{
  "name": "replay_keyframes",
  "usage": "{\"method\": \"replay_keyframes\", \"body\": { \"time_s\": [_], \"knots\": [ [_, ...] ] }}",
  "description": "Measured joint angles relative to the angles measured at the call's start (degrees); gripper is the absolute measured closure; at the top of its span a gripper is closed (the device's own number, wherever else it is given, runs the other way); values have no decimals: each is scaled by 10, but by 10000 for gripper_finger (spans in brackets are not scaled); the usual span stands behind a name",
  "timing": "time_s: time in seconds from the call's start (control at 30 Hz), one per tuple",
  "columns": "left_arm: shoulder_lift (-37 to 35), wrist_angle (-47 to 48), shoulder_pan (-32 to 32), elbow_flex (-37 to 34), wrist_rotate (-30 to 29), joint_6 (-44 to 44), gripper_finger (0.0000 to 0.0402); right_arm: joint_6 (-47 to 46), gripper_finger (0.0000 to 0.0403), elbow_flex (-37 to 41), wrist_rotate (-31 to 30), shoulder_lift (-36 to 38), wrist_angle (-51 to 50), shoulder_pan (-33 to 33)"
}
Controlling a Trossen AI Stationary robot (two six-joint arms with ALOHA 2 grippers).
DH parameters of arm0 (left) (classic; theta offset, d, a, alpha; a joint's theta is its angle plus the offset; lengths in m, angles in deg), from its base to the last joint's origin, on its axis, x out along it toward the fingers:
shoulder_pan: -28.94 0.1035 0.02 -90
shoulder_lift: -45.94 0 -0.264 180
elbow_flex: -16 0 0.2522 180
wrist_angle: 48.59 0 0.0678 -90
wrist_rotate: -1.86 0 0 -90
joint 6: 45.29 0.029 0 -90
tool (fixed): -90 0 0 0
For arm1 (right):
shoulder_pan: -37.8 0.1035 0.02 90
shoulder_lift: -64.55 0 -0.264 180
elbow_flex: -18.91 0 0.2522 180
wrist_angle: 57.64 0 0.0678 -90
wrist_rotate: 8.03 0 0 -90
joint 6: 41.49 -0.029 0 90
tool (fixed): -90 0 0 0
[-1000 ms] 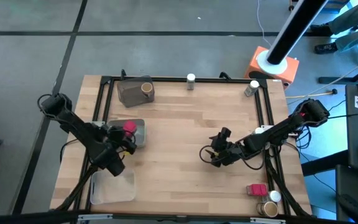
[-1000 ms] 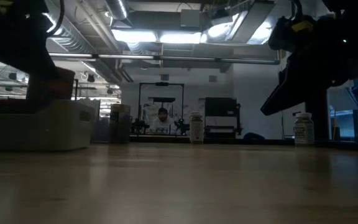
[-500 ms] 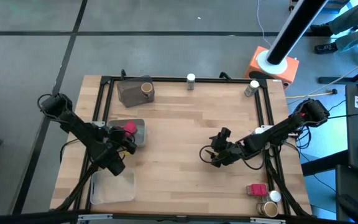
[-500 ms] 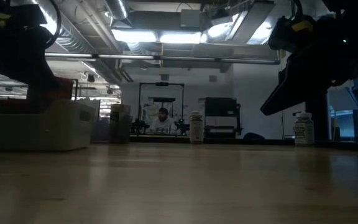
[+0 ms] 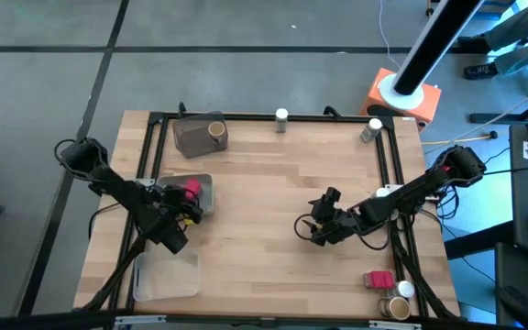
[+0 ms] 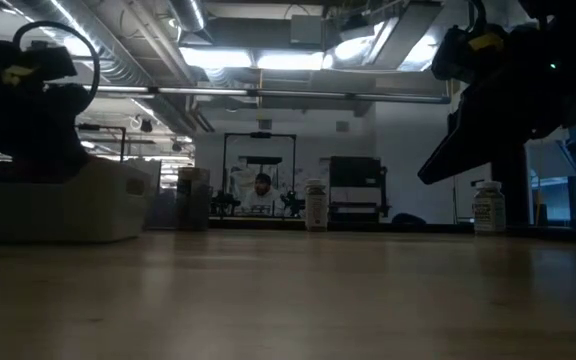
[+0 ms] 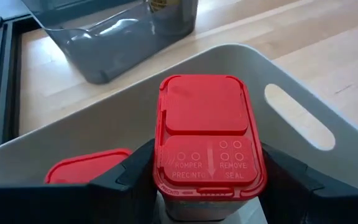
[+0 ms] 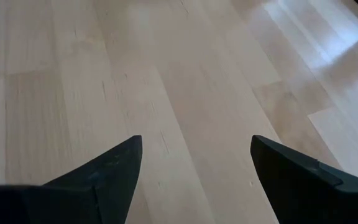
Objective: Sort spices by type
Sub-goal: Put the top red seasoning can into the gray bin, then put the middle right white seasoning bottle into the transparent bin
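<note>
Grey tray (image 7: pixel 303 124) — second red packet (image 7: pixel 86 169) wrist-only

A pale wooden table (image 5: pixel 264 192) edged by a black frame carries three trays: a dark grey tray (image 5: pixel 193 137) at the far left, a light grey tray (image 5: pixel 205 188) at the left edge, and a clear tray (image 5: pixel 165 277) nearest the front. Two white-capped jars (image 5: pixel 281 119) (image 5: pixel 370 130) stand along the far edge. In the near right corner sit a pink-red packet (image 5: pixel 379 279), a white-capped jar (image 5: pixel 404 290) and what looks like a brown-topped jar (image 5: pixel 397 308).

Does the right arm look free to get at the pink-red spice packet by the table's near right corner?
Probably yes. The right gripper is open and holds nothing, above bare wood, and the pink-red spice packet lies on its own side with nothing between. A white-capped jar and a brown-topped jar crowd it closely.
</note>
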Motion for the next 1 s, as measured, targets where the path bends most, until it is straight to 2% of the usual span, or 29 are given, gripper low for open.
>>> {"method": "replay_keyframes", "body": {
  "time_s": [0.1,0.27,0.37,0.57,0.73,0.87,1.0],
  "knots": [
    [0,-2,4,0,10,25,201,0,102,0,0,0,0,0],
    [0,-1,4,0,21,36,141,1,102,0,0,0,0,0],
    [0,5,4,0,26,36,118,4,102,0,1,0,0,0],
    [-17,69,4,30,38,40,111,4,102,0,15,0,0,0],
    [-51,116,4,72,35,80,109,4,102,0,80,0,2,0],
    [-75,113,4,99,6,129,108,3,102,0,112,0,4,0],
    [-92,55,4,110,-35,211,108,-12,102,0,127,0,4,0]
  ]
}}
